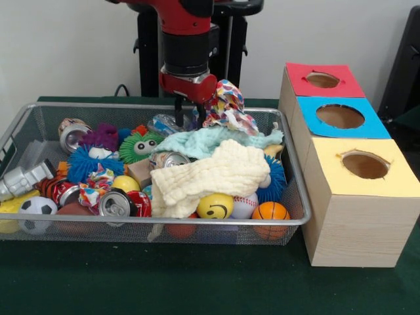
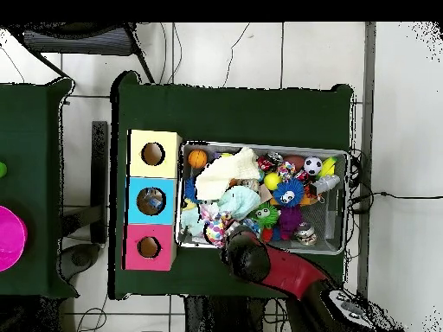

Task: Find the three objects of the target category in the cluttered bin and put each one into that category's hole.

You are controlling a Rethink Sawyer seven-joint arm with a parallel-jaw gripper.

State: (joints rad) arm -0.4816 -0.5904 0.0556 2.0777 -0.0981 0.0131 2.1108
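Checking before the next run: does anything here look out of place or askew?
No: a patterned cloth sits bunched up beside the open claw, on the pile inside the wire bin. Cream and mint cloths are heaped over the toys.

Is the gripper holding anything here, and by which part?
No, the gripper is open and empty, with the patterned cloth beside it in the bin.

The red and black arm [image 1: 187, 39] is reaching straight down, its black wrist section sitting directly above the red collar that carries the gripper [image 1: 190, 108]. The dark fingers [image 1: 178, 110] are pointing down below that collar; they are parted. In the overhead view the arm [image 2: 294, 277] is stretching diagonally, with the gripper [image 2: 245, 257] at its far end.
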